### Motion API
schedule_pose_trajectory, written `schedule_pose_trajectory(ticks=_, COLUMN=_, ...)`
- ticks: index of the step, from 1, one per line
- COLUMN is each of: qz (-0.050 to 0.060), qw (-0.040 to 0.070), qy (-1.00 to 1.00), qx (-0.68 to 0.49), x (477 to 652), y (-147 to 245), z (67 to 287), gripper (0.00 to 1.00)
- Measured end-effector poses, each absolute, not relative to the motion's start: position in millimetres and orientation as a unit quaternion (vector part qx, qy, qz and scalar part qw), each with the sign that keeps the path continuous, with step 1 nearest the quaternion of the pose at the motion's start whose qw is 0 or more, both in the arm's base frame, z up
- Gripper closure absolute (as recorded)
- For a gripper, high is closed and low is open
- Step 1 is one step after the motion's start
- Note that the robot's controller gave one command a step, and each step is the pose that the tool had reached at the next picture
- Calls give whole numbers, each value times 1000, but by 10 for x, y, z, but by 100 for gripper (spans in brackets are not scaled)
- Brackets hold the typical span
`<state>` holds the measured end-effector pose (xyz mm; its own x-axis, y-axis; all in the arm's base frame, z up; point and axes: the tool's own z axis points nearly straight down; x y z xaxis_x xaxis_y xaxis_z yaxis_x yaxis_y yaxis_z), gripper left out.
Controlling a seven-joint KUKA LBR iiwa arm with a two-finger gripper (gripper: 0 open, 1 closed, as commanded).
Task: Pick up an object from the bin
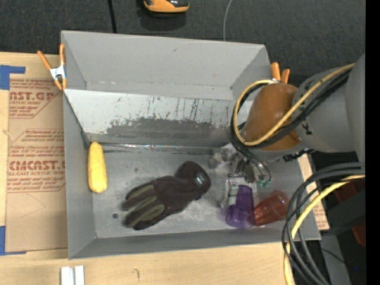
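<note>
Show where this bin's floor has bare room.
Bare floor runs along the back wall, and between the yellow corn cob and the dark glove. Crowded: the lower-right corner, where the gripper hangs over a purple piece beside a red piece.

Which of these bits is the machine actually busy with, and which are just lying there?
Busy with: claw; purple plastic piece just under it.
Lying about: dark glove in the middle; yellow corn cob at left; red plastic piece beside the purple one.
</note>
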<state>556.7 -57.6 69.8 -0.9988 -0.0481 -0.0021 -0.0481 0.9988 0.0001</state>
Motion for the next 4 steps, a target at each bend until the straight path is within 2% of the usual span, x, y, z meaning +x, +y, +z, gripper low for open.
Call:
schedule_pose_trajectory(ticks=1, qz=1, qw=0, qy=997, qx=-71, x=5269, y=47, z=734, gripper=100)
schedule_pose_trajectory(ticks=2, qz=1, qw=0, qy=997, qx=-71, x=5269, y=47, z=734, gripper=100)
schedule_pose_trajectory(ticks=3, qz=0, qw=1, qy=997, qx=-82, x=5400, y=179, z=1613, gripper=100)
schedule_pose_trajectory(ticks=4, qz=0, qw=1, qy=997, qx=-82, x=5400, y=179, z=1613, gripper=100)
